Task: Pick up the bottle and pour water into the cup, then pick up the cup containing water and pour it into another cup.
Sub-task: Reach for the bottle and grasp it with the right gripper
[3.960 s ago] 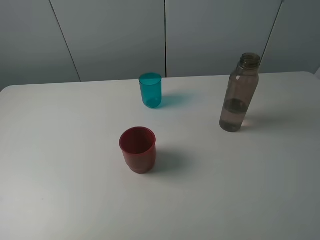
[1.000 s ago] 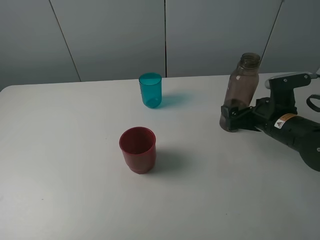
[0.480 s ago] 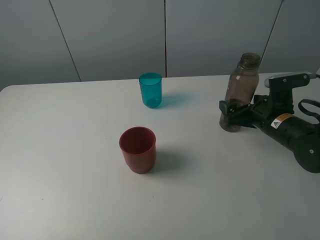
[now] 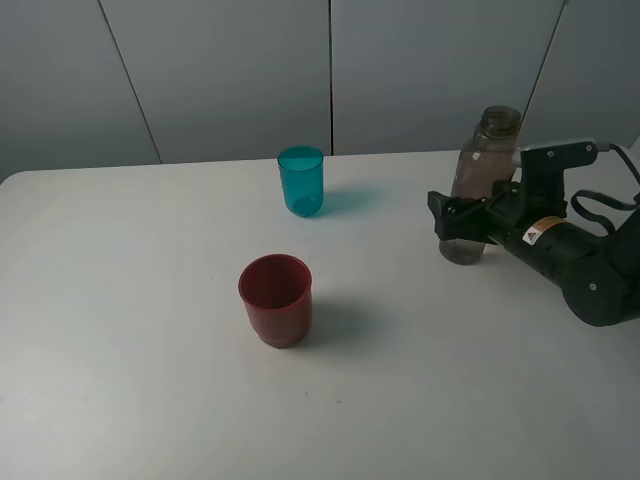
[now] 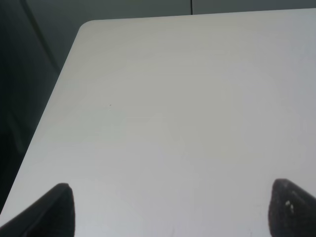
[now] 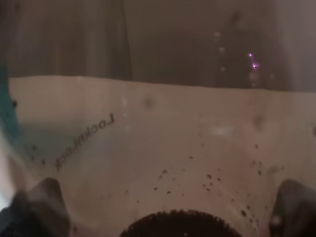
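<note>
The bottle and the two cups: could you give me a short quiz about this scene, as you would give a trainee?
1. True or false: the bottle lies on its side.
2. Seen from the high camera, where does the teal cup stand relative to the red cup? A farther back; B nearer; C inside it.
3. Fill in: the open jaws of the right gripper stand either side of the ___.
Key: 1 false, it stands upright; 2 A; 3 bottle.
</note>
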You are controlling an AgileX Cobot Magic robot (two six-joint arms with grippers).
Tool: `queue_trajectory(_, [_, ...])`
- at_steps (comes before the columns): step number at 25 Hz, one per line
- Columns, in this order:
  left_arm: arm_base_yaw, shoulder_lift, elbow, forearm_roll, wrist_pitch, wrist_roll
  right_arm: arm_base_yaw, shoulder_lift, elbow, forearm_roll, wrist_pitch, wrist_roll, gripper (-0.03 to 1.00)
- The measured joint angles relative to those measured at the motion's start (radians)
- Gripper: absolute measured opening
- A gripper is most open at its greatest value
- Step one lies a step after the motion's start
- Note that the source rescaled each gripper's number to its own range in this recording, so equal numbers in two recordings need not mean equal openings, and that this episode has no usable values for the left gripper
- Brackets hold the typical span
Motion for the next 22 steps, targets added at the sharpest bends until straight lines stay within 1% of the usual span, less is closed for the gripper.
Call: queue_trajectory(22, [0.000,0.000,0.000,0.000,0.000,0.007,0.000,0.014,-0.023,0.028,-0.019,-0.001,1.00])
